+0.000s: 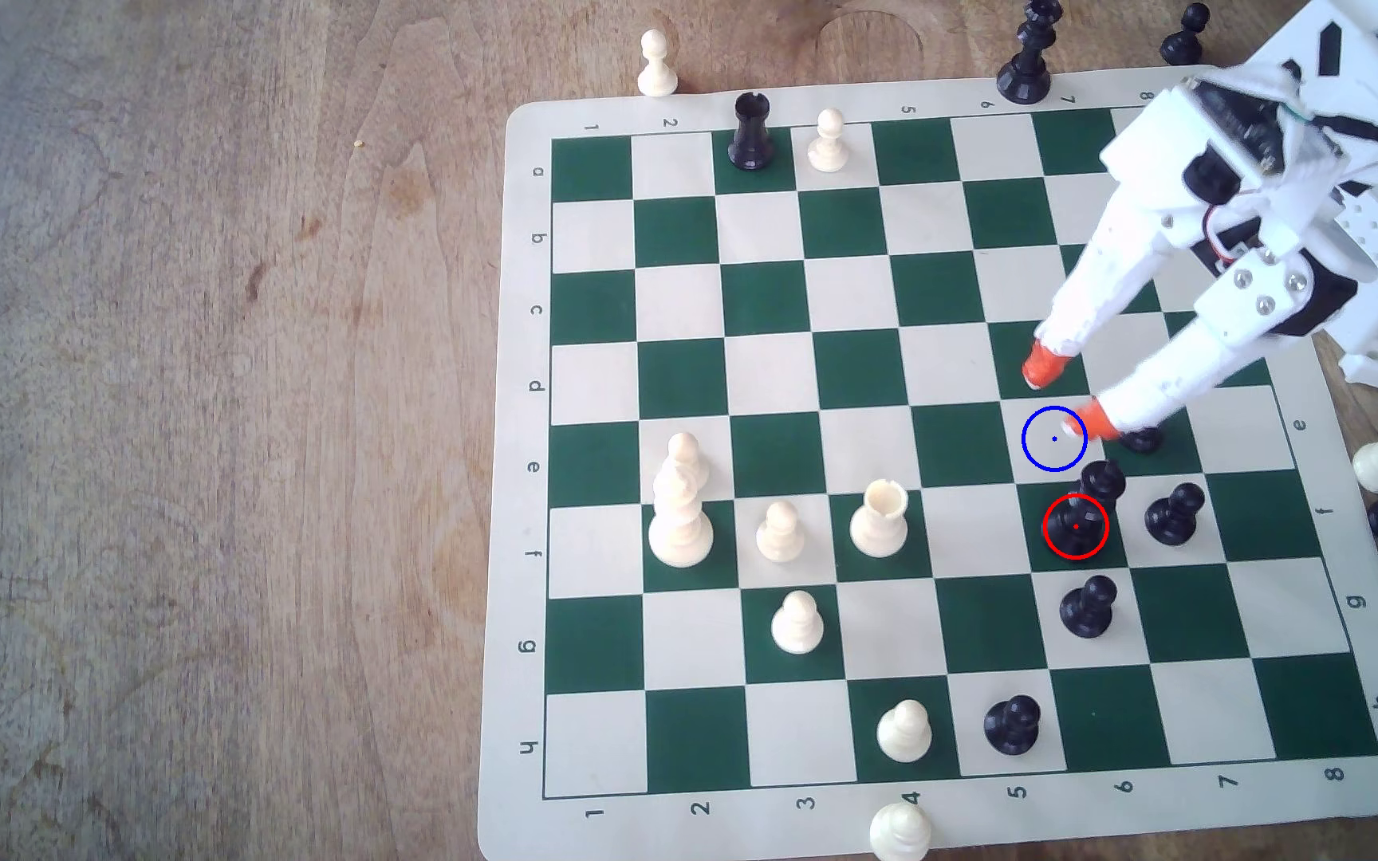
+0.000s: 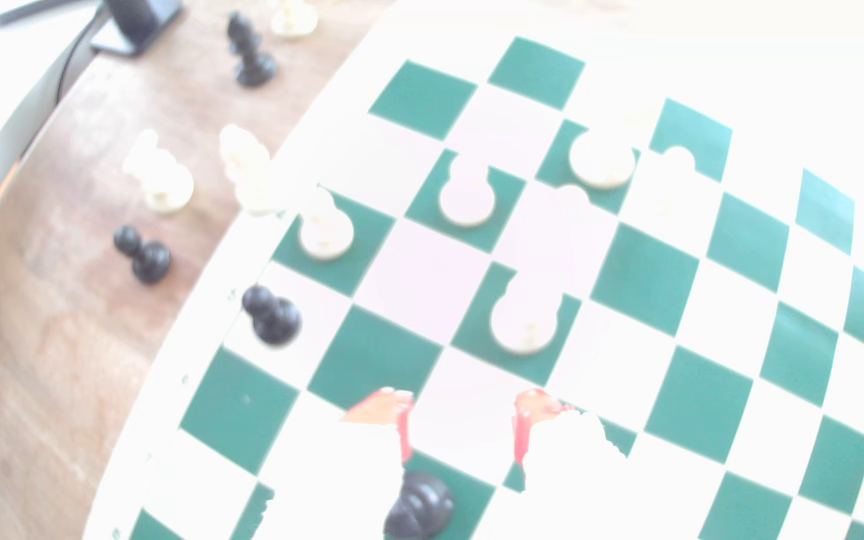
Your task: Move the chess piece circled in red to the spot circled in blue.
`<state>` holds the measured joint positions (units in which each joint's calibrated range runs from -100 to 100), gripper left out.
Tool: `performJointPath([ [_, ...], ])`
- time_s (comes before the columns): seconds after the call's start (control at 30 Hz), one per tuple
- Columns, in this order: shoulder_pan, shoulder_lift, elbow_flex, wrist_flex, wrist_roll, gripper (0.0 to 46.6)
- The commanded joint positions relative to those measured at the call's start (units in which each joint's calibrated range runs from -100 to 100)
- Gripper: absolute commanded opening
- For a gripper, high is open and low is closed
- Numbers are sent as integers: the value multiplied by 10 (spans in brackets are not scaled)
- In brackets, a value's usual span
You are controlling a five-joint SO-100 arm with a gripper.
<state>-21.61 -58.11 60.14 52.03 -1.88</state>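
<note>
Nothing moved yet, judging by the layout. Tall black chess piece standing upright on its dark green square inside the red ring, among black pawns: one just beside it toward the exterior view's right, another one row nearer the board's bottom edge. Blue-ringed spot on the cream square directly above it in the exterior view, bare of any piece.

Tool hovering over the board near the spot, partly open and holding nothing; one orange fingertip above a green square, the other at the blue ring's edge. In the wrist view, tool with both orange tips apart and a dark piece low between them; too blurred to say for certain which piece.

Still to do, by this reading: lower over the ringed piece, close on its slender body, lift clear of the neighbouring pawns, set down on the spot one square over. Tight quarters; risk of knocking a pawn.
</note>
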Motion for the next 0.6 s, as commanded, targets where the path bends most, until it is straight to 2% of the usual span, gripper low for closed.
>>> performJointPath([
  [0.0,-7,18,-69,33,-6,178],
  [0.2,-31,54,-98,109,-17,186],
  [0.57,-39,98,-27,61,-23,196],
])
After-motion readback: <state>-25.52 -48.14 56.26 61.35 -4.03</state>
